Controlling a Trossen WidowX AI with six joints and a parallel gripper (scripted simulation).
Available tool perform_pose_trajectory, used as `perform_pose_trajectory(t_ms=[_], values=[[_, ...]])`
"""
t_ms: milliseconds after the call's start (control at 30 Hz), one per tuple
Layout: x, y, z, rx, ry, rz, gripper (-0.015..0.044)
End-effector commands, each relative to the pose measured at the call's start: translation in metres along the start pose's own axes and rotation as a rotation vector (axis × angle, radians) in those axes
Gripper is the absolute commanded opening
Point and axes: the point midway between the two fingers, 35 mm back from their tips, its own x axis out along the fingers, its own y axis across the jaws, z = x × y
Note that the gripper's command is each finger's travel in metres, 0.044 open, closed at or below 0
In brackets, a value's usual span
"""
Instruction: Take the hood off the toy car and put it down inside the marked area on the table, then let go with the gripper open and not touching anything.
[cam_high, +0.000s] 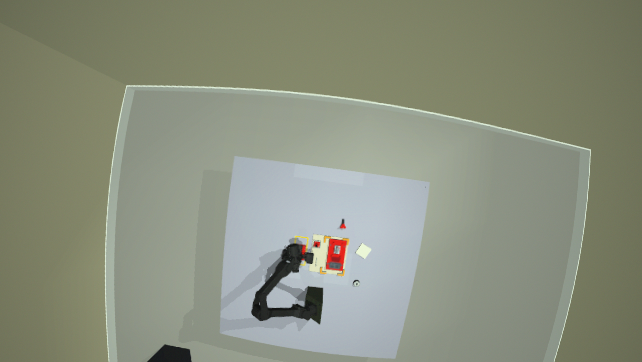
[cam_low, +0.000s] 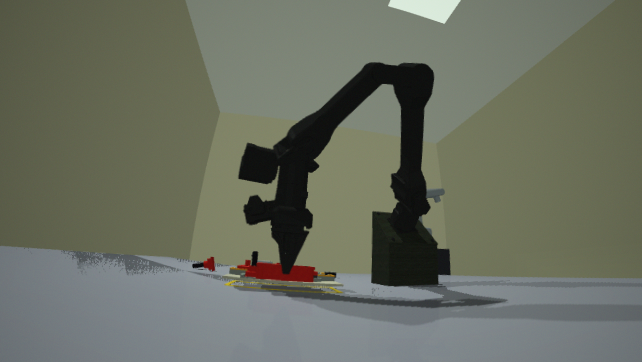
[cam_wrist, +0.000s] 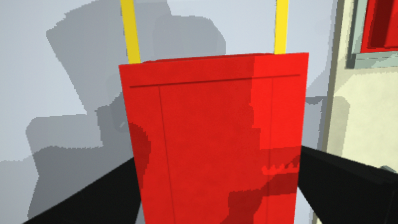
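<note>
The hood, a flat red panel (cam_low: 302, 273) (cam_wrist: 215, 115), is level and low over the marked area, a yellow outline (cam_high: 301, 237) (cam_wrist: 130, 30). Two yellow side lines run out past the hood's far edge in the wrist view. My gripper (cam_low: 286, 271) (cam_wrist: 215, 158) points down and is shut on the hood, with one dark finger at each long side. Whether the hood's underside touches the table cannot be told. The toy car (cam_high: 336, 255) is red and has its body on the cream board, to the right of the gripper in the top view. The arm covers most of the hood there.
The cream board (cam_high: 316, 264) (cam_wrist: 367, 105) lies close to the hood's right side and carries a small red block with a black lever (cam_low: 255, 258). A red and black piece (cam_high: 342, 225) (cam_low: 210, 264), a pale square (cam_high: 363, 251) and a small round thing (cam_high: 356, 281) lie around the board.
</note>
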Motion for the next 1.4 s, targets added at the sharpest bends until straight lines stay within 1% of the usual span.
perform_pose_trajectory(t_ms=[0, 833, 1367], values=[[0.002, -0.001, 0.0, 0.003, 0.0, -0.004, 0.0], [0.014, -0.001, 0.0, 0.003, 0.0, -0.004, 0.0], [0.013, 0.0, 0.0, 0.0, 0.0, 0.001, 0.042]])
